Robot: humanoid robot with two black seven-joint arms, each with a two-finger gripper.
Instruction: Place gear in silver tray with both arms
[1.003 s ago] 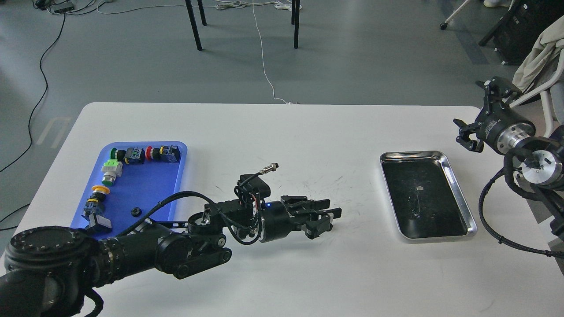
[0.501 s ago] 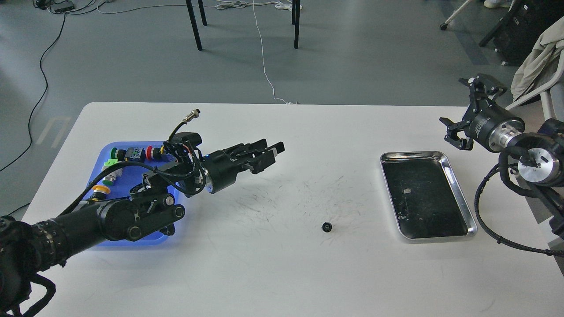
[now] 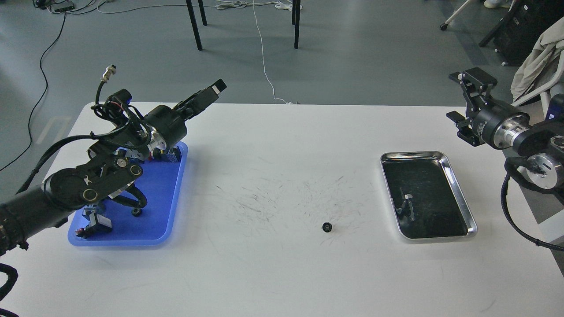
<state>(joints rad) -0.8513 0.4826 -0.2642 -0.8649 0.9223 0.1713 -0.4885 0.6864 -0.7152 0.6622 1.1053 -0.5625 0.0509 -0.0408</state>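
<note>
My left hand [image 3: 210, 93] has pulled up and back from mid-counter to above the blue tray's [image 3: 174, 220] far corner; fingers look pressed together, holding nothing. My right hand [image 3: 462, 99] shifted slightly up and right, still off the counter's [image 3: 282, 273] right edge, fingers spread. No readable writing anywhere. Count: two gears, one in the blue tray and one lying on the counter where it was half a second ago, left of the silver tray [image 3: 458, 189] and apart from it. One silver tray, one blue tray. Button parts in the blue tray mostly hidden by my arm, can't count them.
</note>
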